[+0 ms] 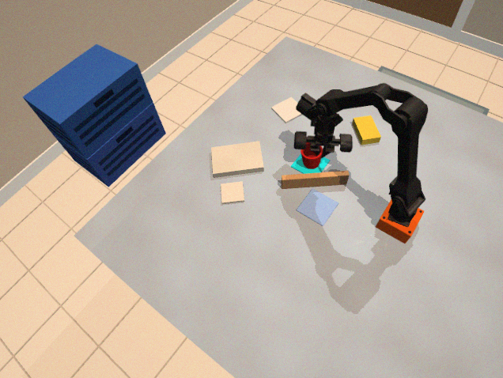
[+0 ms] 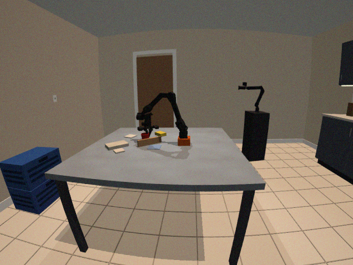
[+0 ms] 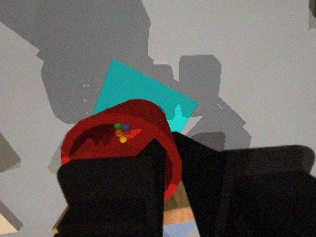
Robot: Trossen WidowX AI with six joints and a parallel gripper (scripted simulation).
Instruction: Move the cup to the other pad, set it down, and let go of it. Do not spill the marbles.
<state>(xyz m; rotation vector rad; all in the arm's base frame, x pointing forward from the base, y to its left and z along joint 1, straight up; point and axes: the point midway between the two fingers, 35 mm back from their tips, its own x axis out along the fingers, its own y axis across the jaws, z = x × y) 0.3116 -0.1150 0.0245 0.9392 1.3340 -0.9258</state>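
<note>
My gripper (image 1: 315, 148) (image 2: 145, 132) (image 3: 167, 136) is shut on the rim of the red cup (image 1: 312, 159) (image 2: 145, 135) (image 3: 150, 116). The cup is upright and hangs over or on the teal pad (image 1: 297, 166) (image 3: 130, 84); I cannot tell if it touches. Several coloured marbles (image 3: 121, 132) lie in the bottom of the cup. The light blue pad (image 1: 317, 207) (image 2: 155, 147) lies nearer the front, beyond a wooden bar (image 1: 315, 179) (image 2: 149, 141) (image 3: 180, 216) that lies between the two pads.
A yellow block (image 1: 366, 129) (image 2: 160, 133) lies to the right of the cup. A beige slab (image 1: 236, 157) (image 2: 116, 144) and a small beige tile (image 1: 232, 191) lie to the left, another tile (image 1: 285, 108) behind. The arm's orange base (image 1: 398, 227) stands at the right.
</note>
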